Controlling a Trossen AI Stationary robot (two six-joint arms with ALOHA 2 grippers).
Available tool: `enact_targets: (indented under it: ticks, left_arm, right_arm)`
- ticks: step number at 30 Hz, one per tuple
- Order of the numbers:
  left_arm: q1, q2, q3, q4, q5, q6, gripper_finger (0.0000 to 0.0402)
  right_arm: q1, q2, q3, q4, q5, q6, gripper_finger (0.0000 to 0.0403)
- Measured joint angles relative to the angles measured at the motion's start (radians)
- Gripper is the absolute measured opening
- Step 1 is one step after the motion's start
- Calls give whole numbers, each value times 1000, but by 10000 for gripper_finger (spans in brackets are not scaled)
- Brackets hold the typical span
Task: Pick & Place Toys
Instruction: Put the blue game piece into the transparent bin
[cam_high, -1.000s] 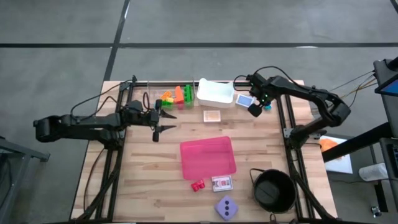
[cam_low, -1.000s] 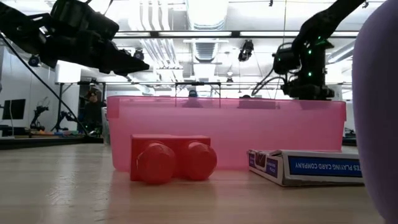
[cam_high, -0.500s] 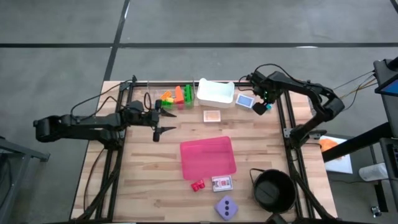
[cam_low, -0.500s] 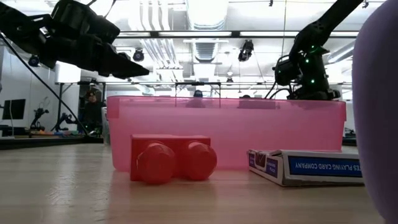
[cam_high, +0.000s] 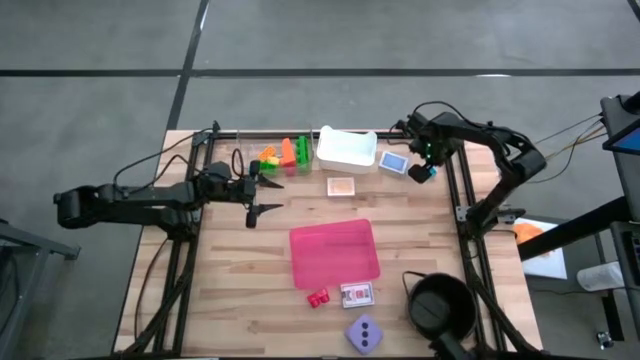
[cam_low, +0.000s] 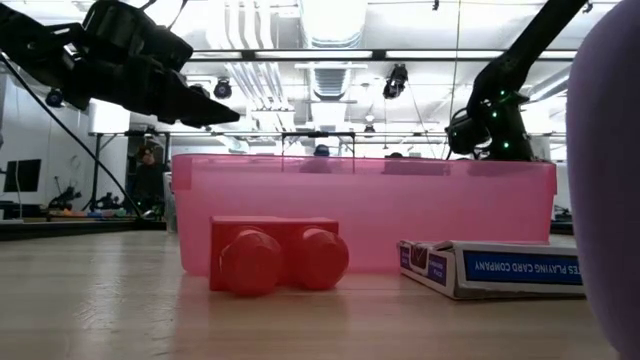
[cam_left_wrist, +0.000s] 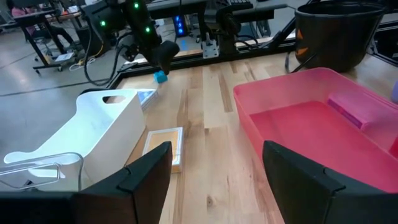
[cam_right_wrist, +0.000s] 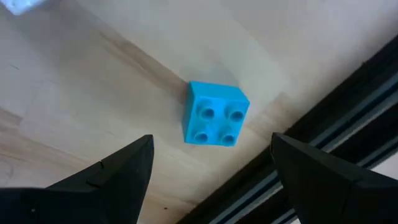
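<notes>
You've got the wooden table (cam_high: 230, 300) spread out under both arms. Biggest thing on it is the pink tray (cam_high: 334, 252) in the middle, with the white tub (cam_high: 347, 148) at the far edge and the black bowl (cam_high: 440, 305) at the near right corner. Near the front edge sits the lilac die (cam_high: 364, 333), and just behind it a card box (cam_high: 357, 294) with a red brick (cam_high: 318, 297) beside it. A cluster of green and orange bricks (cam_high: 285, 155) lies just left of the white tub, and another card (cam_high: 341, 186) box lies between tub and tray.

Your left gripper (cam_high: 258, 190) hangs over bare wood just short of that brick cluster, fingers spread wide, nothing between them.

Your right gripper (cam_high: 424, 163) is at the far right edge, fingers wide apart, and the small blue brick (cam_right_wrist: 214, 114) lies on the wood right between them, studs up, beside the black frame rail (cam_right_wrist: 348, 149). It isn't gripped.
</notes>
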Motion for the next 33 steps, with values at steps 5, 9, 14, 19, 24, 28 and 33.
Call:
enact_targets:
  ticks: [5,9,14,19,24,28,33]
  left_arm:
    - [0,0,0,1,0,0,256]
    - [0,0,0,1,0,0,256]
    - [0,0,0,1,0,0,256]
    - [0,0,0,1,0,0,256]
    - [0,0,0,-1,0,0,256]
    - [0,0,0,-3,-1,0,256]
    - [0,0,0,-5,-9,5,256]
  right_arm:
    - [6,13,0,6,-10,6,320]
    - [6,24,0,27,-15,32,307]
    - [10,47,0,30,-17,48,277]
    - [11,54,0,34,-17,56,259]
    - [14,67,0,34,-26,66,256]
    - [18,71,-1,41,-74,69,256]
    - [26,71,-7,48,-93,69,256]
